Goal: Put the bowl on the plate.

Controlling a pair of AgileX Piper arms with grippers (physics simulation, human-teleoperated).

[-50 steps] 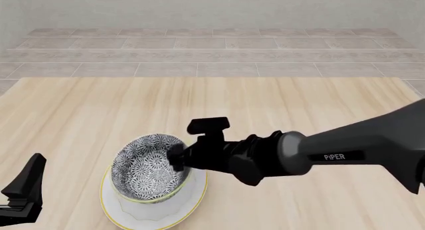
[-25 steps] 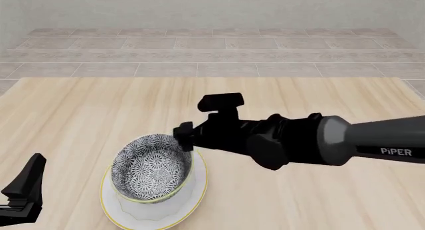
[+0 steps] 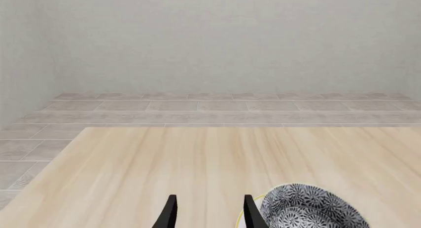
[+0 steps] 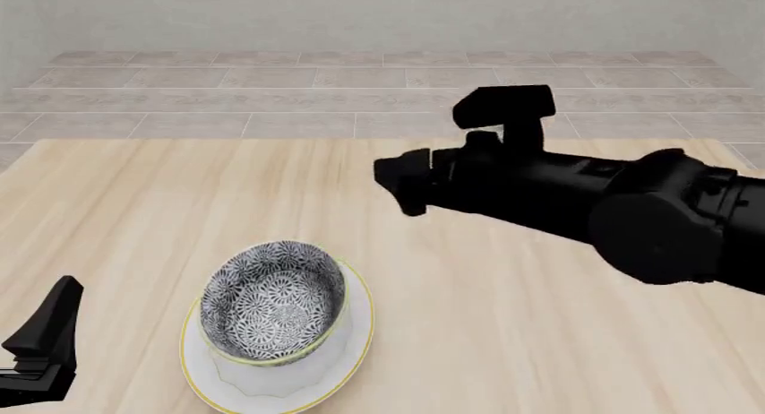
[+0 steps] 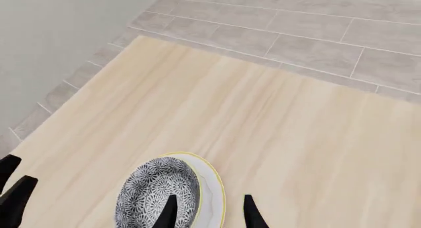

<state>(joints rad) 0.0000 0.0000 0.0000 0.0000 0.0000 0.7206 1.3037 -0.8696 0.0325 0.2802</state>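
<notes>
The bowl (image 4: 272, 302), patterned in dark grey and white, sits upright on the white, yellow-rimmed plate (image 4: 355, 335) near the table's front left. My right gripper (image 4: 402, 185) hovers above the table, behind and to the right of the bowl, and is well clear of it. In the right wrist view its fingers (image 5: 170, 211) stand open and empty above the bowl (image 5: 155, 193) and plate (image 5: 212, 187). My left gripper (image 4: 46, 340) rests at the front left edge, left of the plate. It is open (image 3: 209, 215) and empty, with the bowl (image 3: 309, 211) just beside it.
The light wooden table (image 4: 538, 342) ends at a grey tiled floor (image 4: 358, 100) beyond its far edge. The right arm's dark body (image 4: 646, 212) spans the right side above the table. The left gripper (image 5: 13, 191) shows at the right wrist view's edge.
My right gripper has left the bowl's rim and risen, moving back and to the right. The bowl stays on the plate. The left arm has not moved.
</notes>
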